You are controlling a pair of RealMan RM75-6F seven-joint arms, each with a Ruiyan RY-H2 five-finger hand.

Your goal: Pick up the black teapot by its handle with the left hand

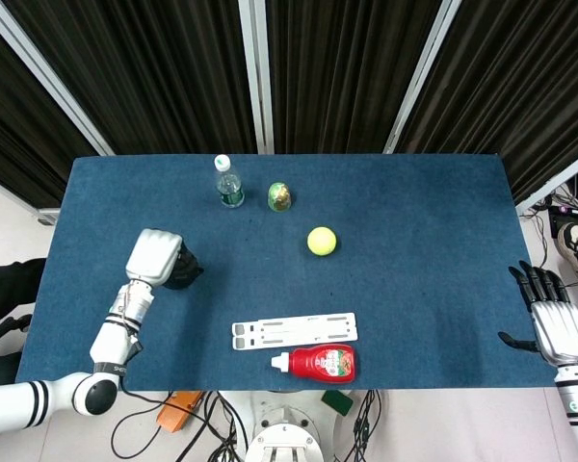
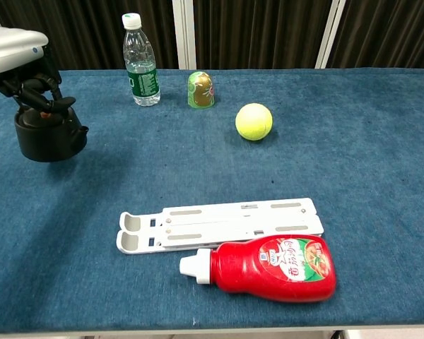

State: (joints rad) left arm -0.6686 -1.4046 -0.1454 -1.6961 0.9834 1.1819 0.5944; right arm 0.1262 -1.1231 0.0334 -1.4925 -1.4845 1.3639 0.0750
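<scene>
The black teapot (image 2: 46,136) (image 1: 182,273) hangs at the left side of the blue table (image 2: 353,141), lifted a little off the cloth, with a shadow beneath it. My left hand (image 2: 18,60) (image 1: 154,258) is directly above it, fingers curled down around the handle over the brown-knobbed lid. In the head view the silver back of the hand hides most of the pot. My right hand (image 1: 549,313) rests off the table's right edge, fingers apart, holding nothing.
A water bottle (image 2: 140,62) and a green egg-shaped toy (image 2: 200,90) stand at the back. A tennis ball (image 2: 254,121) lies right of them. A white folding stand (image 2: 218,223) and a red ketchup bottle (image 2: 268,268) lie near the front edge.
</scene>
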